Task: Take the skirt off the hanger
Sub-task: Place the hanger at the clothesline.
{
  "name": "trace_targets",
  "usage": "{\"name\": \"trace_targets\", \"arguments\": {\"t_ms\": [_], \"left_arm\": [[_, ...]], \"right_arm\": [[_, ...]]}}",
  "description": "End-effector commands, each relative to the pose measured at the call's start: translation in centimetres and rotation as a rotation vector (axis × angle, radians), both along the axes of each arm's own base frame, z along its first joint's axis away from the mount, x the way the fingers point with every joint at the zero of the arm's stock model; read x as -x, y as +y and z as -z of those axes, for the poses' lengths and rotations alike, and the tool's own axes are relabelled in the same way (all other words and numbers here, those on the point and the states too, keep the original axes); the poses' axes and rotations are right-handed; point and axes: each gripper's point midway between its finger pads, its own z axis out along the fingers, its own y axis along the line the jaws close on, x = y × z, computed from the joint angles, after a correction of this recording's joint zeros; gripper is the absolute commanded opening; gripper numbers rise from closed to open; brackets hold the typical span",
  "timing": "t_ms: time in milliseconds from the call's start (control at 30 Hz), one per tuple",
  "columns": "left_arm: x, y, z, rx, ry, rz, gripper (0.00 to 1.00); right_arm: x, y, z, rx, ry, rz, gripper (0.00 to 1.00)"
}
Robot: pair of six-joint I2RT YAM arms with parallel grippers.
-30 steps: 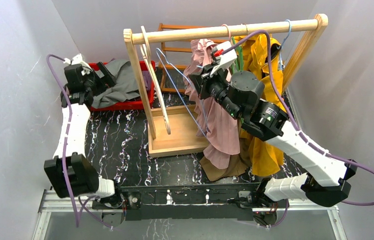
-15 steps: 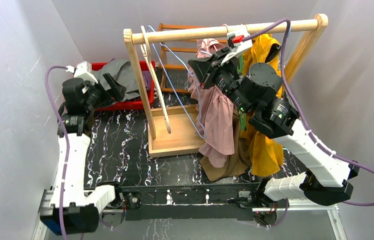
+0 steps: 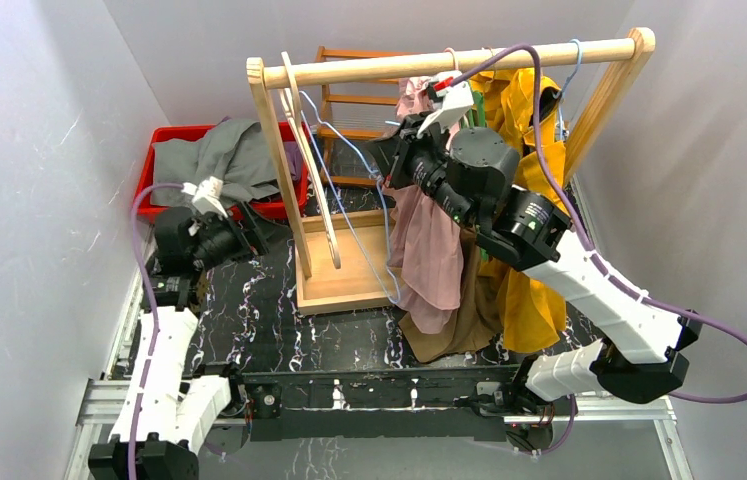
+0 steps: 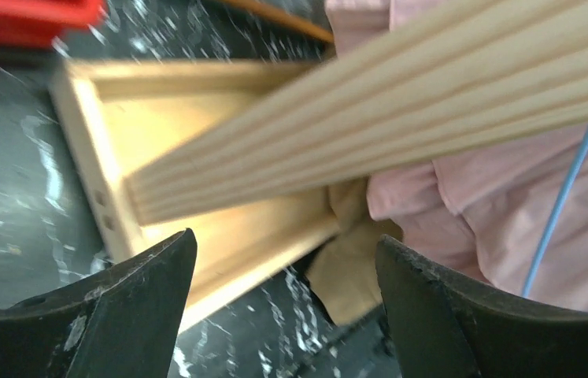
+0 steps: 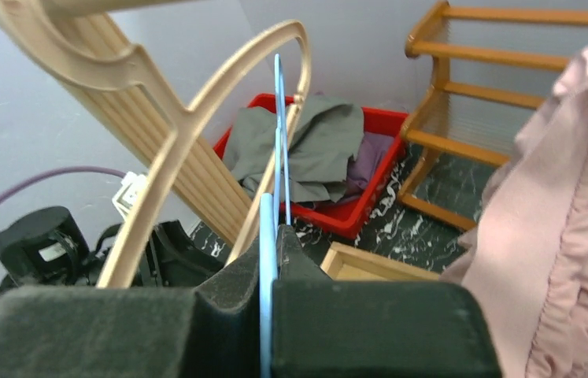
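Right wrist view: right gripper [image 5: 267,276] clenched on blue wire hanger [image 5: 279,118]; left gripper [image 4: 282,244] spread wide, empty, beside rack post [image 4: 369,110]. Pink skirt [image 3: 429,240] draped below rail [image 3: 449,62], against yellow garment [image 3: 534,300]. Probably light, floppy, slippery; best pinched near its top edge.

Pale smooth wood rack [image 3: 449,62], matt pink cloth skirt [image 3: 434,250], red plastic bin [image 3: 147,170], glossy blk tabletop [image 3: 249,300].

pale wooden rack post [image 4: 369,118] crosses directly ahead of my left gripper [image 4: 284,260]; thin blue wire hanger [image 5: 278,126] and beige wooden hanger [image 5: 149,197] crowd it. i see bare black marbled tabletop [image 3: 239,290] leftward.
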Motion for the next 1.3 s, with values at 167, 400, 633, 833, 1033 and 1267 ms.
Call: {"name": "trace_targets", "arguments": {"t_ms": [167, 400, 633, 833, 1033, 1267], "left_arm": [[5.8, -8.0, -2.0, 0.227, -0.054, 0.466, 0.94], [7.8, -12.3, -2.6, 0.429, -0.09, 0.526, 0.97], [7.7, -16.3, -1.7, 0.452, -0.073, 0.499, 0.82], [8.8, -19.4, -2.2, 0.486, -0.074, 0.504, 0.64], [9.1, -20.3, -3.3, 0.574, -0.077, 0.449, 0.27], [9.7, -20.1, -4.9, 0.652, -0.084, 0.456, 0.0]], "right_arm": [[-0.9, -2.0, 0.4, -0.129, 0.071, 0.131, 0.0], [-0.5, -1.8, 1.1, -0.152, 0.094, 0.111, 0.0], [-0.3, -1.4, 1.5, -0.15, 0.112, 0.091, 0.0], [0.1, -1.2, 1.7, -0.155, 0.121, 0.064, 0.0], [1.3, -0.7, 2.1, -0.144, 0.12, -0.007, 0.03], [2.4, -0.2, 4.3, -0.119, 0.101, -0.082, 0.22]]}}
